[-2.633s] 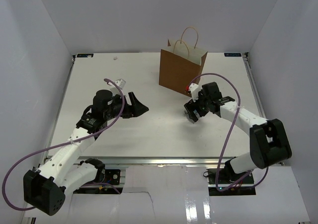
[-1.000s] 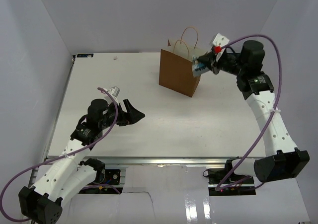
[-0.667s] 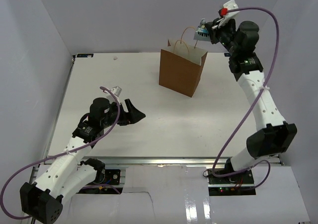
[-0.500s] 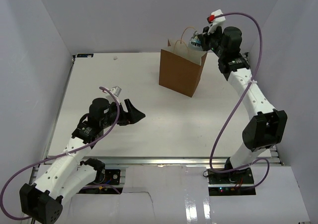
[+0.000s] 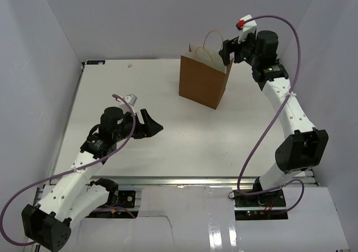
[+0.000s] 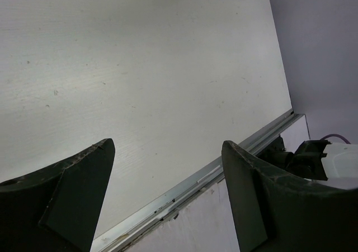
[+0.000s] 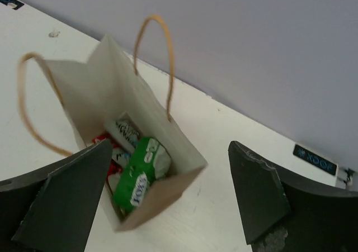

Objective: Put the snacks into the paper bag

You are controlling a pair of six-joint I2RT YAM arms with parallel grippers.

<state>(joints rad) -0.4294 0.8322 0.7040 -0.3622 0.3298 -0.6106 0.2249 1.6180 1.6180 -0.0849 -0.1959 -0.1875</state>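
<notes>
Swung over the paper bag (image 7: 131,98) since a second ago, our right fingers (image 7: 263,190) now stand open and empty, the snacks (image 7: 140,176) lying inside it; left fingers (image 6: 67,190) gape empty above the table (image 6: 140,67); we reckon such light, slippery foil wants a mid-body pinch.

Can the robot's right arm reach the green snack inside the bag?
Probably yes. The right gripper is open above the paper bag, whose top is open. The green snack lies on top of the other snacks, with nothing covering it.
</notes>
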